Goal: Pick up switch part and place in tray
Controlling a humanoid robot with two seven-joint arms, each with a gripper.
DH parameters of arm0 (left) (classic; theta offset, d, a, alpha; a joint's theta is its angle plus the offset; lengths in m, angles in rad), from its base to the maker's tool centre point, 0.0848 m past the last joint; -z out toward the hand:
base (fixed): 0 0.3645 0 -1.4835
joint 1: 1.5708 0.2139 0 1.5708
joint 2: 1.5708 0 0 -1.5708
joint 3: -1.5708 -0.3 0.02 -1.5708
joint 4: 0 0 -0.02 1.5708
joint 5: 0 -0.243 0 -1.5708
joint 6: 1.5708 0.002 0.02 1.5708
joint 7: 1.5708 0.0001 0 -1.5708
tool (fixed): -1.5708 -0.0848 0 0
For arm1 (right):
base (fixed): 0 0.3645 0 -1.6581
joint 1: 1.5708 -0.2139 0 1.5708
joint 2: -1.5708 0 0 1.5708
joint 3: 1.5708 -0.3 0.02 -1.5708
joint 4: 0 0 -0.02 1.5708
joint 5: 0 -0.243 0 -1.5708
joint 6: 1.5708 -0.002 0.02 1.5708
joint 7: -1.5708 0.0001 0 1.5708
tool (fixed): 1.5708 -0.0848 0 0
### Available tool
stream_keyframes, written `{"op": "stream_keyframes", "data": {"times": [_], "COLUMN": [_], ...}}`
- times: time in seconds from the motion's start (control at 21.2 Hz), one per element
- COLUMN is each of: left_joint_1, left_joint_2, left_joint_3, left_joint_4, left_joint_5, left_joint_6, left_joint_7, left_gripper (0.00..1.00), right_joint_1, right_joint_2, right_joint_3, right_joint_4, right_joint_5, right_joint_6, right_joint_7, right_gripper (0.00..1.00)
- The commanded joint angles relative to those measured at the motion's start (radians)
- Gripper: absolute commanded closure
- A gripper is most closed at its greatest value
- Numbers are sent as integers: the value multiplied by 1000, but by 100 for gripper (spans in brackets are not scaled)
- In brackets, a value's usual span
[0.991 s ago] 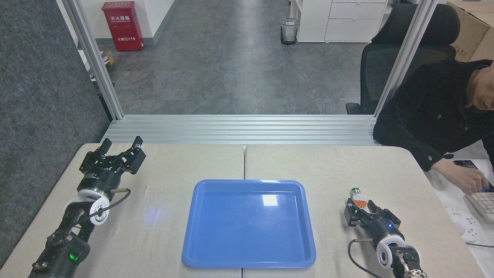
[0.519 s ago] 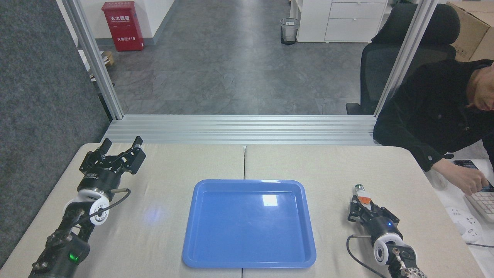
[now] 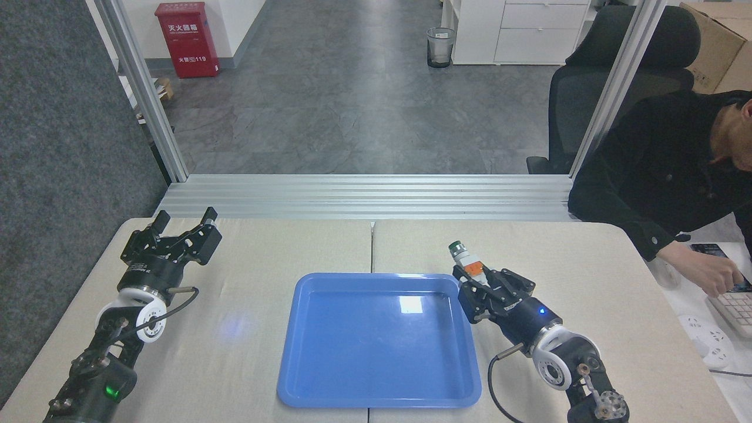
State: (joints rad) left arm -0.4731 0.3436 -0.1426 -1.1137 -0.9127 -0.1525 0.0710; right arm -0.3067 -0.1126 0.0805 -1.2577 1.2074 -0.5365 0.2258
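A red cabinet (image 3: 186, 39) on the grey floor was marked "119". Above the beige table (image 3: 587, 247), the switch part (image 3: 468, 262) was gripped by the right gripper (image 3: 479, 281) just beside the blue tray (image 3: 464, 352)'s far right corner. Left of the tray, the left gripper (image 3: 183, 221) was held spread, empty.

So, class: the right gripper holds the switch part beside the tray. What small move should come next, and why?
Probably carry it a little further left. The right gripper grips the switch part at the top right corner of the tray, not yet over its blue floor.
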Motion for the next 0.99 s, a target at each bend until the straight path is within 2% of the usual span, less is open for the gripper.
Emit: {"op": "stream_keyframes", "data": {"times": [0.0, 0.24, 0.52, 0.57, 0.66, 0.75, 0.8, 0.85, 0.9, 0.94], "left_joint_1": [1, 1, -1, 1, -1, 1, 1, -1, -1, 1], "left_joint_2": [0, 0, 0, 0, 0, 0, 0, 0, 0, 0], "left_joint_3": [0, 0, 0, 0, 0, 0, 0, 0, 0, 0], "left_joint_4": [0, 0, 0, 0, 0, 0, 0, 0, 0, 0], "left_joint_5": [0, 0, 0, 0, 0, 0, 0, 0, 0, 0], "left_joint_6": [1, 1, 1, 1, -1, 1, 1, 1, 1, 1], "left_joint_7": [0, 0, 0, 0, 0, 0, 0, 0, 0, 0], "left_gripper": [0, 0, 0, 0, 0, 0, 0, 0, 0, 0], "right_joint_1": [75, 121, 130, 130, 129, 118, 103, 69, 36, -6], "right_joint_2": [45, 82, 108, 119, 146, 175, 189, 205, 208, 199], "right_joint_3": [122, 125, 134, 131, 122, 117, 95, 50, 18, -8], "right_joint_4": [-260, -134, -115, -106, -91, -78, -72, -71, -71, -71], "right_joint_5": [213, 241, 241, 241, 224, 198, 157, 88, 52, 43], "right_joint_6": [-177, -88, -23, -11, 16, 20, 33, 61, 87, 113], "right_joint_7": [84, 184, 219, 219, 208, 199, 172, 123, 97, 84], "right_gripper": [100, 100, 100, 86, 0, 0, 0, 0, 0, 0]}}
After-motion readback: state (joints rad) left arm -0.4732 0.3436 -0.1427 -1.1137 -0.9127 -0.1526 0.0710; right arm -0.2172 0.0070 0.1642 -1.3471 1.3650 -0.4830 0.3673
